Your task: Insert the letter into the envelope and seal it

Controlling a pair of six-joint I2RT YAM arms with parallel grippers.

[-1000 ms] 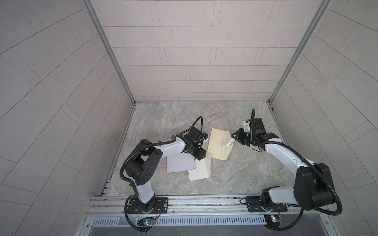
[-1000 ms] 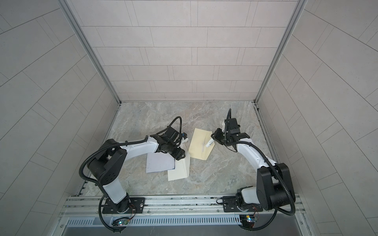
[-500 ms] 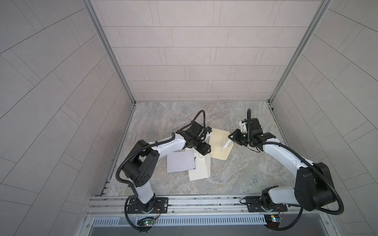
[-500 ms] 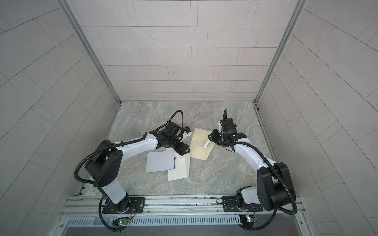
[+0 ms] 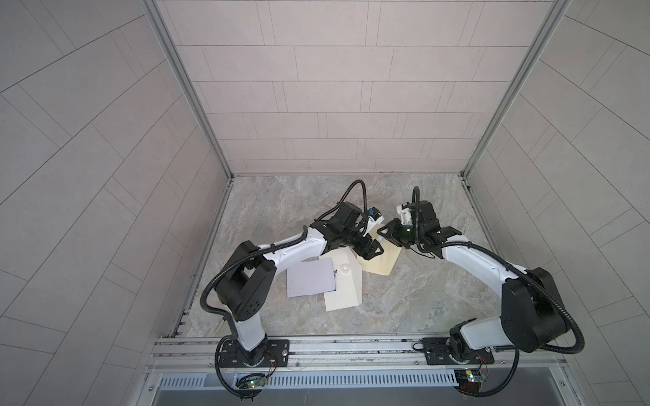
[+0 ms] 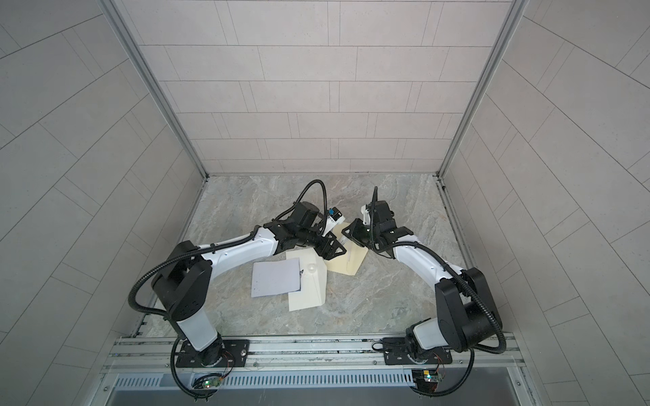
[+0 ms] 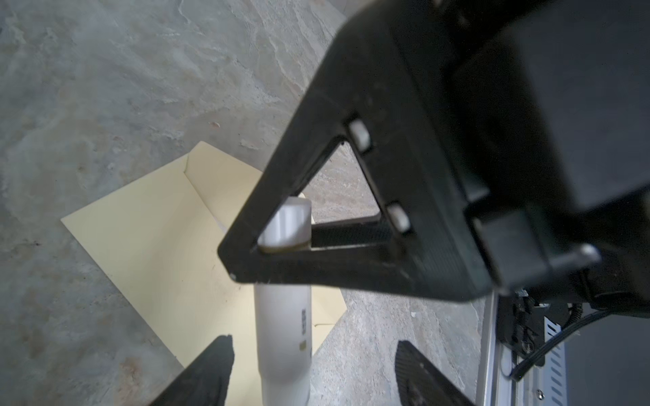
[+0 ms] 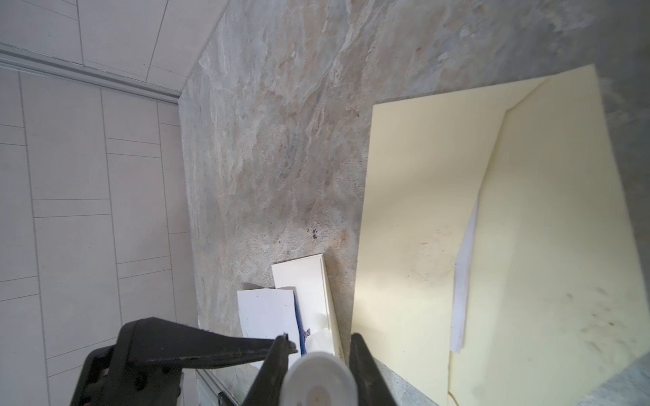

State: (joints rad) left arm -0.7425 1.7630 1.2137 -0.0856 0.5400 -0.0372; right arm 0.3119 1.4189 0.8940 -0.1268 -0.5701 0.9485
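Top views: in both top views we see the left pincer point(image 5: 370, 251) and the right pincer point(image 5: 386, 232) tip to tip over the left part of the yellow envelope point(image 5: 383, 265). The envelope lies flat on the worktop point(image 5: 404, 305). A white glue stick point(image 5: 378, 240) runs between the two pincers. A white edge point(image 5: 309, 277) shows at the envelope's flap; we cannot tell what it belongs to. A pale lilac sheet lies flat on the worktop left of the envelope and outside it. Its right edge overlaps a cream sheet point(image 5: 346, 293). A small pale round thing point(image 5: 345, 268) sits on the cream sheet just beside the lilac sheet. Cream sheet and envelope meet under the left pincer; touching or overlapping, we cannot tell. Same layout in a top view: lilac sheet, envelope point(image 6: 348, 263).

Left wrist: the left pincer point(image 7: 313, 344) has its jaws apart, one on each side of the glue stick point(image 7: 283, 316), with a gap on both sides, so no grip. A finger of the right pincer crosses the stick near its far end, and we see the stick through that finger's triangular cutout. The envelope point(image 7: 158, 225) lies under the stick, flap fold visible.

Right wrist: the right pincer point(image 8: 318, 351) is clamped on the glue stick point(image 8: 318, 383), round end facing the camera. The envelope point(image 8: 422, 193) is just beside it. A thin white strip point(image 8: 464, 281) shows along the flap edge; we cannot tell what it is. The lilac sheet partly covers the cream sheet point(image 8: 302, 281).
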